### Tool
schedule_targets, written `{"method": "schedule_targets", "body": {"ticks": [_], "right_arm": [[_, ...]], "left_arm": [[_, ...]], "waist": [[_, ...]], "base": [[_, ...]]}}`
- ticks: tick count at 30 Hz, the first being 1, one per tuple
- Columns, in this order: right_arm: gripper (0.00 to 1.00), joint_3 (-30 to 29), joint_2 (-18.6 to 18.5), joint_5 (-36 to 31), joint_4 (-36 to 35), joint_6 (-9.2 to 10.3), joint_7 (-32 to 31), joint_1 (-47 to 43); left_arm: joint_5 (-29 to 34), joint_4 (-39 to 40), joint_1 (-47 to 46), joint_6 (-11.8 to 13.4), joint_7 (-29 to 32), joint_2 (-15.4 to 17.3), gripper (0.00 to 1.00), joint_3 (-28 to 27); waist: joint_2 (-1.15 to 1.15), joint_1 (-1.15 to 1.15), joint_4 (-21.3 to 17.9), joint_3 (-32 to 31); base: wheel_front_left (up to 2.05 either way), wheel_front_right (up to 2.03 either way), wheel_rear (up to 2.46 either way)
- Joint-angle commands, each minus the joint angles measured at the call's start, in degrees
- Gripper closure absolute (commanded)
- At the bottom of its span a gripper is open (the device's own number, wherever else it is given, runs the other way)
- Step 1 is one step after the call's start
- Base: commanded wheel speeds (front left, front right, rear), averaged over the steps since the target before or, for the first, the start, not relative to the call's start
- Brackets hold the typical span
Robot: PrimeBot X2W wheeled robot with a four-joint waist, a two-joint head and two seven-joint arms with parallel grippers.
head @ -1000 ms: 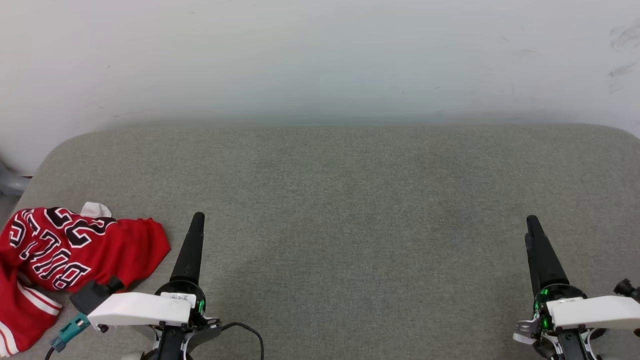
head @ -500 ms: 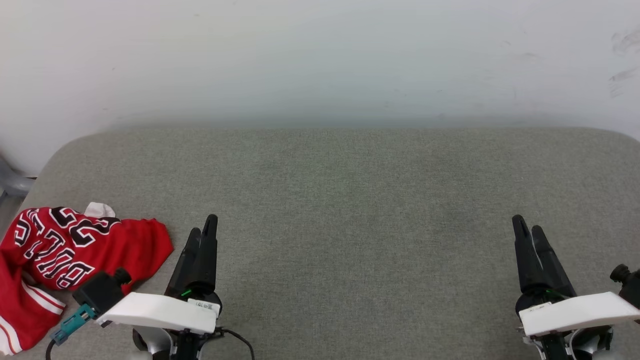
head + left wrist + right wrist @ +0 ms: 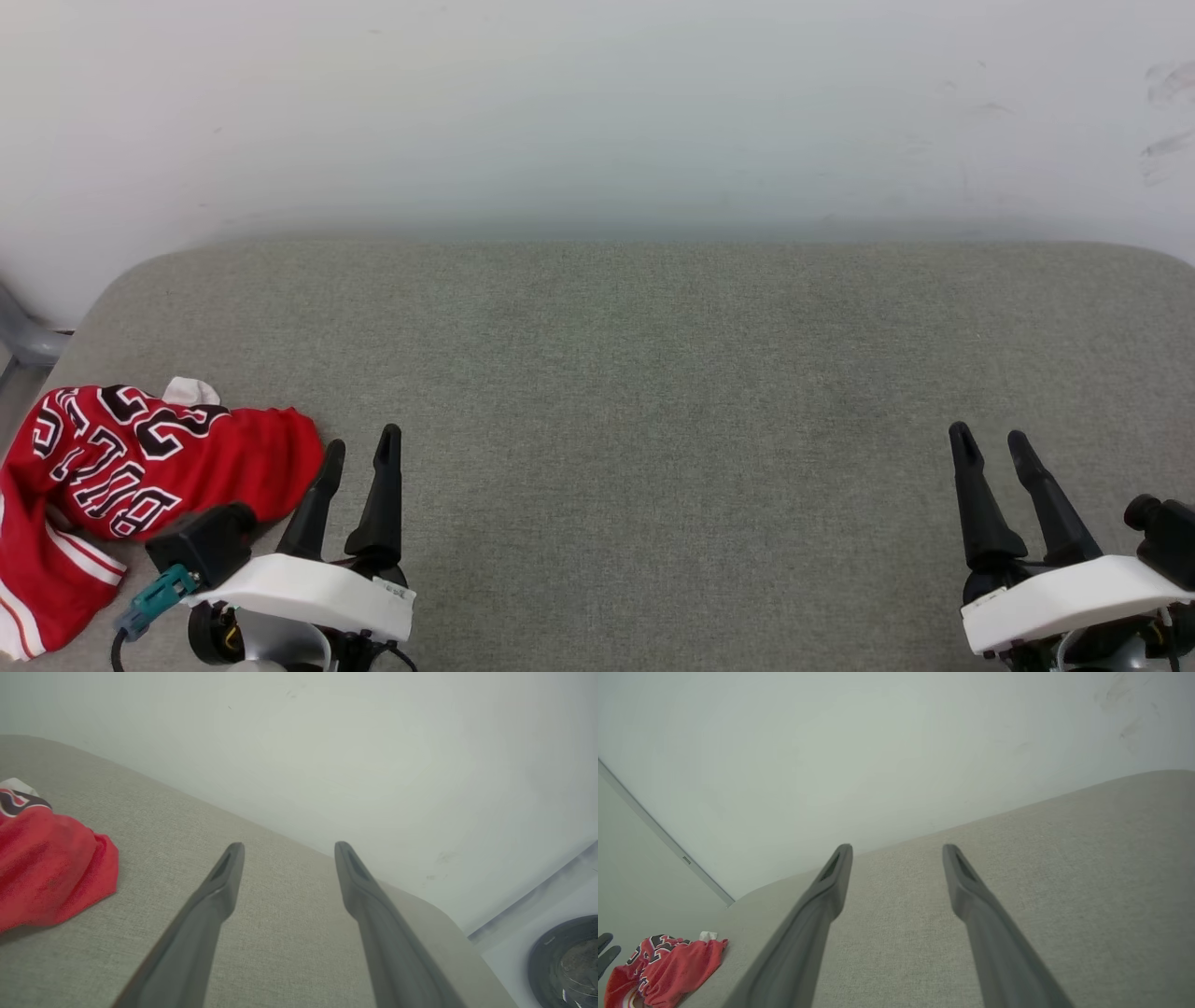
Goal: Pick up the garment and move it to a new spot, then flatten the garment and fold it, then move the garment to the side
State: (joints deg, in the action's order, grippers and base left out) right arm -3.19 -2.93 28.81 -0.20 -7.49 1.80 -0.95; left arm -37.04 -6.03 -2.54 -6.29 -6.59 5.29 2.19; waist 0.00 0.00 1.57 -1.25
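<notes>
A crumpled red jersey T-shirt [image 3: 140, 467] with black lettering lies at the left edge of the grey fabric-covered table [image 3: 653, 420], just beside the left gripper [image 3: 362, 441]. Its jaws and those of the right gripper [image 3: 989, 435] stand apart and empty. A shallow pinch so near the edge could drag the cloth off.

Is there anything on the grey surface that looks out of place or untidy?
Yes: the garment lies crumpled in a heap at the near left corner of the grey surface, its lettering creased and a white bit poking out. Nothing looks spilled or damaged. The left gripper stands open beside it, not touching.
</notes>
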Motion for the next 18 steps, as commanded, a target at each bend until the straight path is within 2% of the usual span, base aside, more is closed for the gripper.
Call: {"method": "schedule_targets", "body": {"ticks": [1,18], "right_arm": [[0.00,-0.56,-0.03,-2.55,-1.26,0.00,-0.44,0.01],[0.00,-1.56,0.02,-13.92,-5.20,0.00,-2.26,-2.20]], "left_arm": [[2.48,0.20,-0.03,0.36,-0.64,0.79,0.00,0.16],[13.85,-1.08,0.00,2.76,-3.05,2.50,0.00,1.89]], "waist": [[0.00,0.00,0.01,-0.01],[0.00,0.00,0.18,-0.20]], "base": [[0.00,0.00,0.00],[0.00,0.00,0.00]]}}
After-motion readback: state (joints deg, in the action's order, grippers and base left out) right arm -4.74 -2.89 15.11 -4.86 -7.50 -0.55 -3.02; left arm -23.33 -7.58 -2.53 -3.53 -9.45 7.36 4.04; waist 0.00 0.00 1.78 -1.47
